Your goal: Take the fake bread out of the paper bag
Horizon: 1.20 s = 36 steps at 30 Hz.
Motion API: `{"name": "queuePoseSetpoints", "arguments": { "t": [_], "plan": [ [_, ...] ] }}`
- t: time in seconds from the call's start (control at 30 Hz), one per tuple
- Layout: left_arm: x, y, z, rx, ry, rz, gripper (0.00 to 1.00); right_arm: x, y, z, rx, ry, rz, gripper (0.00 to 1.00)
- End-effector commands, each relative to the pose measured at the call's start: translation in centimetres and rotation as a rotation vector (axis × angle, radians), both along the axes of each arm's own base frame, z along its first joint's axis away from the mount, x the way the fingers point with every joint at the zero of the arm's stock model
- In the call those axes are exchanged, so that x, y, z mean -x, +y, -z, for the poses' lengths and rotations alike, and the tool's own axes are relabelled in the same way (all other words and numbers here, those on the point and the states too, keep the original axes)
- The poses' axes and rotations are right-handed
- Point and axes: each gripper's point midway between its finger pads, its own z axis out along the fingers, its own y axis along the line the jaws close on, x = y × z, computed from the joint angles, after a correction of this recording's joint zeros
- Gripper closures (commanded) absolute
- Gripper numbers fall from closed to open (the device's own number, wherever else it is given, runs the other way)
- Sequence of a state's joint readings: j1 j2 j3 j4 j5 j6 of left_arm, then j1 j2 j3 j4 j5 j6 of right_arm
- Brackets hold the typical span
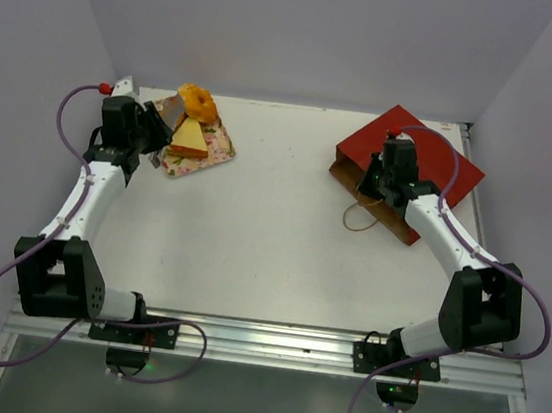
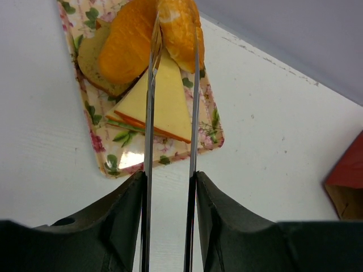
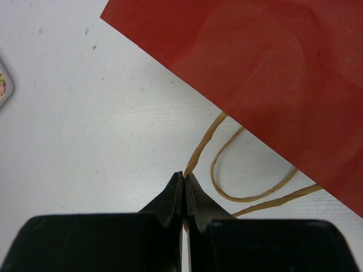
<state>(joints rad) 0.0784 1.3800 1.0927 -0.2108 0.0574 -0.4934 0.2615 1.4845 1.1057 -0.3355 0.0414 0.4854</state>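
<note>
The fake bread lies on a floral tray [image 1: 220, 151] at the back left: a yellow sandwich wedge [image 2: 167, 102], an orange bun [image 2: 127, 48], a tan roll [image 2: 89, 56] and an orange ring doughnut [image 1: 200, 104]. My left gripper [image 2: 176, 25] reaches over the tray, holding metal tongs, their arms apart, with the doughnut [image 2: 178, 34] between their tips; whether they touch it I cannot tell. The dark-red paper bag [image 1: 412, 163] lies flat at the back right. My right gripper [image 3: 185, 174] is shut on its cord handle [image 3: 203, 144], just in front of the bag's mouth.
The bag's second cord loop [image 3: 249, 195] lies on the white table [image 1: 273, 226] beside the right gripper. Grey walls close in the back and both sides. A metal rail [image 1: 260, 338] runs along the near edge by the arm bases.
</note>
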Motion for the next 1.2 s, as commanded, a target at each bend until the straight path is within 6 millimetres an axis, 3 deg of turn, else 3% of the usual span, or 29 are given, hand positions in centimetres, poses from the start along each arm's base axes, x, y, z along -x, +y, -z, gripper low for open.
{"name": "queuePoseSetpoints", "arguments": {
  "t": [0.0,0.2,0.37,0.43,0.67,0.9,1.0,1.17],
  "plan": [
    [1.0,-1.6,-2.1,0.022,-0.080,0.081,0.56,-0.2,0.2,-2.0,-0.018,-0.058,-0.016,1.00],
    [3.5,-6.5,-1.7,0.060,-0.117,0.266,0.56,0.0,0.2,-2.7,-0.015,-0.073,-0.030,1.00],
    [5.8,-12.1,-0.7,0.033,-0.146,0.411,0.56,0.4,0.2,-3.2,-0.015,-0.074,-0.046,1.00],
    [6.0,-13.5,-1.0,0.028,-0.192,0.451,0.56,0.6,0.2,-3.6,-0.016,-0.083,-0.048,1.00],
    [8.0,-18.6,1.5,0.029,-0.210,0.573,0.56,1.3,0.0,-4.5,-0.020,-0.103,-0.049,1.00],
    [9.8,-23.4,2.6,0.013,-0.225,0.680,0.56,1.7,-0.4,-5.0,-0.005,-0.116,-0.047,1.00],
    [10.9,-25.2,4.1,-0.028,-0.215,0.711,0.56,1.9,-0.4,-5.1,-0.003,-0.114,-0.051,1.00],
    [12.7,-26.1,8.2,-0.065,-0.181,0.681,0.57,2.0,-0.4,-5.2,-0.003,-0.118,-0.056,1.00]
  ]
}}
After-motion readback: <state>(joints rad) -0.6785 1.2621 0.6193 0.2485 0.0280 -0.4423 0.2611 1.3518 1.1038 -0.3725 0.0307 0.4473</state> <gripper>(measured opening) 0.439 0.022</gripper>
